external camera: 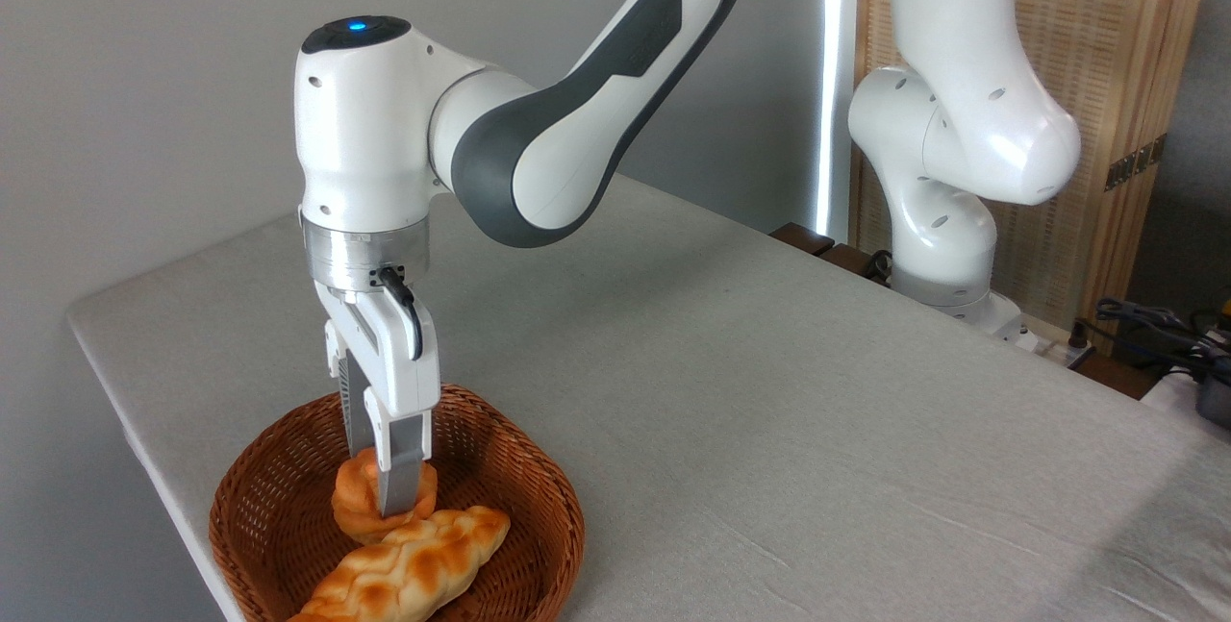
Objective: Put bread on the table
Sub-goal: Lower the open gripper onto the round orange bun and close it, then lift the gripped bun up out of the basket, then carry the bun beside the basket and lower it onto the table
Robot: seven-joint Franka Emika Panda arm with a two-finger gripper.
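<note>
The bread [354, 499], a small round golden-orange bun, sits inside the brown wicker basket [550, 487] at the front left of the table [769, 382]. My gripper [379, 483] reaches straight down into the basket. Its two fingers stand on either side of the bun, but it is not yet shut on the bun. The near finger [400, 468] covers part of the bun's front. The bun's underside rests against, or sits just above, a braided loaf; I cannot tell which.
A longer braided golden loaf [414, 564] lies in the basket in front of the bun, touching it. The arm's white base [947, 247] stands at the table's far right edge. Cables [1154, 324] lie off the table at the right.
</note>
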